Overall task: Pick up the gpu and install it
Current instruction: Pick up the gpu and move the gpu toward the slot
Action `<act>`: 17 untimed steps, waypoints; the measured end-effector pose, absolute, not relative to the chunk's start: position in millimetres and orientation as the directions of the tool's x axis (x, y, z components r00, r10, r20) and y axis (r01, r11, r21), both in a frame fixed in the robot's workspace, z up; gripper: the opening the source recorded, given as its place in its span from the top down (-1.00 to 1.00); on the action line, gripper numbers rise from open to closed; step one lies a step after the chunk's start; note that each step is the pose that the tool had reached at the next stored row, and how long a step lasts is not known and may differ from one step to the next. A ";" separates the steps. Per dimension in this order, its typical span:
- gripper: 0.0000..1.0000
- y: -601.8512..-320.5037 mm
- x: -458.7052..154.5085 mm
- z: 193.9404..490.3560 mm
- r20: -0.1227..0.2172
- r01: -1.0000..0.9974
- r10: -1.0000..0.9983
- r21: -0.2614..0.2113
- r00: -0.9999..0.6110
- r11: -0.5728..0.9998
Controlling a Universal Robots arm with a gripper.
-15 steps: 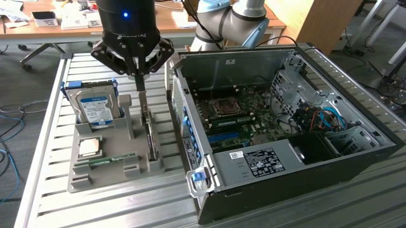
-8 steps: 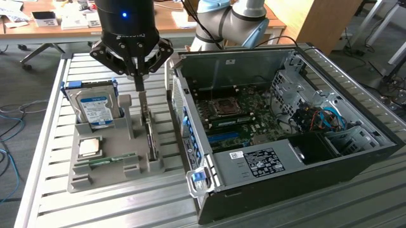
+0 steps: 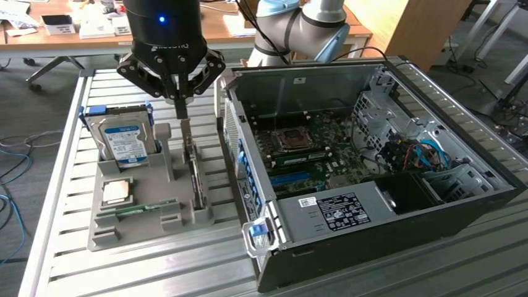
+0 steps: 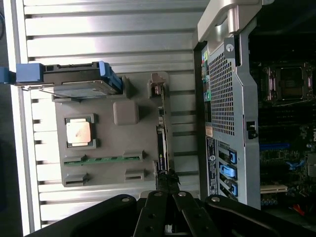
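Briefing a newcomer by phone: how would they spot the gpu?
Find the open computer case, then the grey tray beside it on the exterior view's left. The gpu is the thin dark card on edge in the slot nearest the case, just below the closed claw; the blue-labelled hard drive is broader, the green RAM stick lies flat.

A grey moulded holder (image 3: 136, 226) sits on the slatted metal table (image 3: 123, 272). A silver, blue-labelled hard drive (image 3: 123, 139) with blue side rails stands upright in the holder's far slot. Nearer the camera, a processor chip (image 3: 115, 192) lies flat in a square recess, and just beside it a narrow green RAM stick (image 3: 144, 207) rests in its slot. Cables (image 3: 12, 154) trail over the floor at the exterior view's left.
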State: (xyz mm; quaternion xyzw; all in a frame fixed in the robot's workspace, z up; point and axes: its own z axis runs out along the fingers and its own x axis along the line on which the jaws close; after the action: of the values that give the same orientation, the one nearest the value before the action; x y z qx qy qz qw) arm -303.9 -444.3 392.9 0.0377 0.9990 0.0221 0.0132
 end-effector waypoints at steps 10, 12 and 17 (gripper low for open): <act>0.66 -444.3 -303.9 392.9 -0.025 0.075 0.076 0.045 -0.997 0.996; 0.41 -444.3 -303.9 392.9 -0.025 0.075 0.076 0.045 -0.997 0.996; 0.05 -444.3 -304.0 392.9 -0.025 0.075 0.076 0.045 -0.997 0.996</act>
State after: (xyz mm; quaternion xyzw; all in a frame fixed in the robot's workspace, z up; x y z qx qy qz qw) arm -304.0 -444.3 392.9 0.0377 0.9990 0.0221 0.0132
